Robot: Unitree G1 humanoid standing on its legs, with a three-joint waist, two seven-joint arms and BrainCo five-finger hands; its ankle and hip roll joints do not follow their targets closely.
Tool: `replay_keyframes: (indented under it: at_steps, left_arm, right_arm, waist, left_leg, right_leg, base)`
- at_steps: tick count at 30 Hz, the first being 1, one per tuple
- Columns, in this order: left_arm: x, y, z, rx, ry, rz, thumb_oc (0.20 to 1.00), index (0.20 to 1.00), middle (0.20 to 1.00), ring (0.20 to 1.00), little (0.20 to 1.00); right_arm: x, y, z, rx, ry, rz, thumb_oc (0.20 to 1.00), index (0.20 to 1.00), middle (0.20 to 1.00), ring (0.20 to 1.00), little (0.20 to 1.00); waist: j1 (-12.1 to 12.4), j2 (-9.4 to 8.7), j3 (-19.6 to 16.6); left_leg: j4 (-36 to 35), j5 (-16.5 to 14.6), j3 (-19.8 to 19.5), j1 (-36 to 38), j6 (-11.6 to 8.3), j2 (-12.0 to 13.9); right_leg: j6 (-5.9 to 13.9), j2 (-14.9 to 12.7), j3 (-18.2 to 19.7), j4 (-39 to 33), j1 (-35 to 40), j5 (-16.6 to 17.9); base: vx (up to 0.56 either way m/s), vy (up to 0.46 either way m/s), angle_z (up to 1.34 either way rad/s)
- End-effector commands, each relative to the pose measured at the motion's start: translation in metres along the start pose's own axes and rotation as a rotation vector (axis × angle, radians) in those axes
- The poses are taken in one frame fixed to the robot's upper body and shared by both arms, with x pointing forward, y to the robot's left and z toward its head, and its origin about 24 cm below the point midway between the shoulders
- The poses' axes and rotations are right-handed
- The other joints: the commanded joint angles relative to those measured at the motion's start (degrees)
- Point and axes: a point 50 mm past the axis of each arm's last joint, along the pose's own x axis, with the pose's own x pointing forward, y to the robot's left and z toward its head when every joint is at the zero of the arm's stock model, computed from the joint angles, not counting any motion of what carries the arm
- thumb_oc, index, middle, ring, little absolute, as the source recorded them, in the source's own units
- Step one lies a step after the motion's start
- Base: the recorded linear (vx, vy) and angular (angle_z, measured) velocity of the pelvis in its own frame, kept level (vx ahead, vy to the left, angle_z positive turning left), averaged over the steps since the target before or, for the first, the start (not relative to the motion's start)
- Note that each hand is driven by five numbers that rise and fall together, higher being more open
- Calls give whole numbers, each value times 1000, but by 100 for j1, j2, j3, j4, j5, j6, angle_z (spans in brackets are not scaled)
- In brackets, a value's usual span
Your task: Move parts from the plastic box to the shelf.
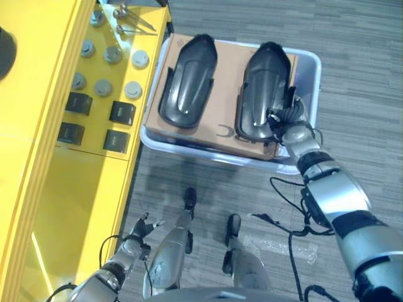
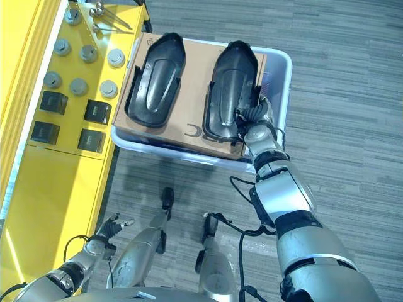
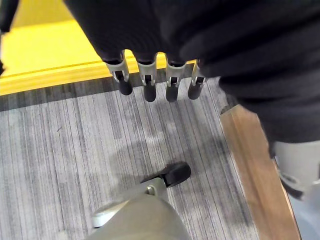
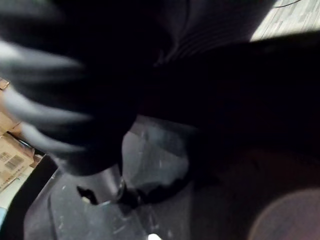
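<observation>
A translucent plastic box [image 1: 312, 64] stands on a wooden base, with a cardboard sheet [image 1: 227, 61] lying across it. Two long black moulded parts rest side by side on the cardboard: the left part [image 1: 187, 78] and the right part [image 1: 261, 82]. My right hand [image 1: 288, 121] is at the near right edge of the right part and touches it. The right wrist view shows that black part [image 4: 150, 165] very close up. My left hand [image 1: 135, 234] hangs low beside the yellow shelf [image 1: 63, 189], open and holding nothing, its fingers [image 3: 150, 87] straight.
On the yellow shelf lie several grey round discs [image 1: 104, 87], several black square blocks [image 1: 121, 112] and some metal pieces [image 1: 129, 17] at the far end. The box stands close against the shelf's edge. The edge of the wooden base under the box shows against the grey floor.
</observation>
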Motion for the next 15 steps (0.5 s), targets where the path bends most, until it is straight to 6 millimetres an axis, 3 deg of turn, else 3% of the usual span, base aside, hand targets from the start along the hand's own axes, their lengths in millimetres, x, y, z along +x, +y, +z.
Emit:
replay_keyframes:
  at_steps: [1,5,6,7,9,10,11,13,14,15]
  left_arm:
    - [6,-3,15,64,-21,-7,1000,1000,1000,1000,1000]
    - [7,-2,25,62,-56,-4,1000,1000,1000,1000,1000]
    - [8,-2,40,52,-124,-2,1000,1000,1000,1000,1000]
    - [8,-2,40,52,-123,-2,1000,1000,1000,1000,1000]
    - [5,5,63,23,-239,12,1000,1000,1000,1000,1000]
    - [-3,17,84,-43,-363,24,1000,1000,1000,1000,1000]
    - [-19,37,114,-139,-532,42,1000,1000,1000,1000,1000]
    - [-42,63,140,-230,-711,84,1000,1000,1000,1000,1000]
    - [-46,66,147,-258,-745,95,1000,1000,1000,1000,1000]
    - [-52,69,159,-333,-795,84,1000,1000,1000,1000,1000]
  right_arm:
    - [-3,11,-7,-81,20,54,200,200,200,200,200]
    - [-5,10,-16,-58,41,48,200,200,200,200,200]
    - [-9,13,-26,-58,34,57,200,200,200,200,200]
    - [-9,14,-27,-58,35,57,200,200,200,200,200]
    - [-15,21,-32,-73,-14,76,200,200,200,200,200]
    - [-24,24,-46,-100,-35,90,200,200,200,200,200]
    - [-30,17,-57,-138,-71,90,200,200,200,200,200]
    - [-40,-6,-62,-275,-182,61,200,200,200,200,200]
    - [-42,-10,-69,-290,-172,44,200,200,200,200,200]
    - [-43,-17,-56,-297,-240,23,200,200,200,200,200]
  waist:
    - [66,-182,-20]
    - [24,-210,-91]
    - [-39,-243,-241]
    - [-38,-245,-233]
    - [-86,-284,-365]
    - [-73,-323,-532]
    - [-46,-353,-678]
    - [-47,-422,-970]
    - [-35,-459,-1038]
    - [-84,-508,-1243]
  left_leg:
    - [-33,-570,5,410,-614,284]
    - [-33,-598,31,512,-618,297]
    - [-33,-666,69,704,-617,323]
    - [-33,-669,70,718,-617,323]
    - [-33,-751,168,984,-582,357]
    - [-33,-816,233,1257,-564,376]
    - [-33,-862,247,1551,-537,388]
    - [46,-955,310,1874,-529,408]
    - [62,-1054,332,2064,-518,406]
    - [131,-1121,410,2225,-491,410]
  right_leg:
    - [388,-656,422,-34,-431,514]
    - [383,-651,432,-34,-338,472]
    - [385,-660,399,-34,-141,408]
    - [385,-661,399,-34,-127,405]
    - [392,-665,392,-14,101,347]
    - [398,-688,375,11,369,280]
    - [413,-733,298,108,632,171]
    - [419,-772,264,184,937,58]
    - [429,-785,234,197,1123,-22]
    - [427,-796,303,217,1269,-41]
  base:
    - [15,-14,-4]
    - [25,-28,-7]
    - [57,-51,-1]
    - [73,-53,3]
    - [77,-44,-4]
    - [138,-82,-14]
    - [147,-88,-15]
    - [112,-61,-13]
    - [116,-51,-12]
    - [92,-38,-13]
